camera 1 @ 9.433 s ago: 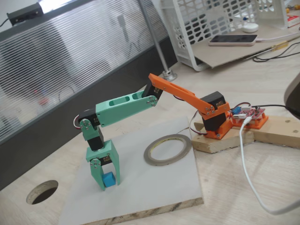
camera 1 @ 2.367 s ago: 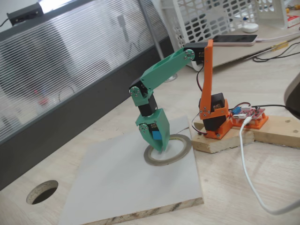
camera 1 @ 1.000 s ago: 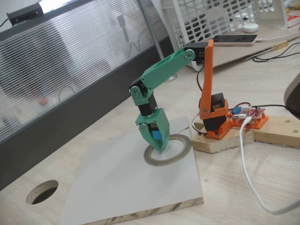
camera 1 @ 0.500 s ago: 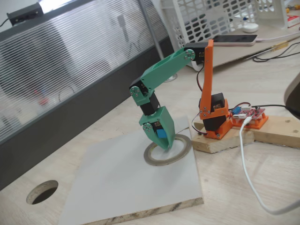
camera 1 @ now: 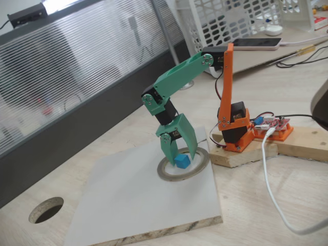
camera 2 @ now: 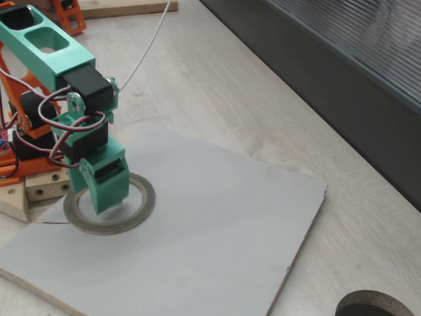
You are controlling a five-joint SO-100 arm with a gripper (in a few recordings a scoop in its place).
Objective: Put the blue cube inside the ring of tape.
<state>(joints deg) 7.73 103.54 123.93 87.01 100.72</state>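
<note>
Jaws spread wide, tips pointing down over ring of tape [camera 1: 183, 163], so blue cube [camera 1: 181, 162] sits free between them inside ring opening. Ring lies flat on grey board [camera 1: 133, 195] on worktop [camera 1: 266, 205]. Release looks done; lift straight up to avoid nudging cube.

White board [camera 1: 133, 197] lay on wooden tabletop [camera 1: 287, 205]; round hole [camera 1: 46, 209] at 8 o'clock; phone [camera 1: 254, 43], white basket [camera 1: 225, 25] at 1 o'clock.
</note>
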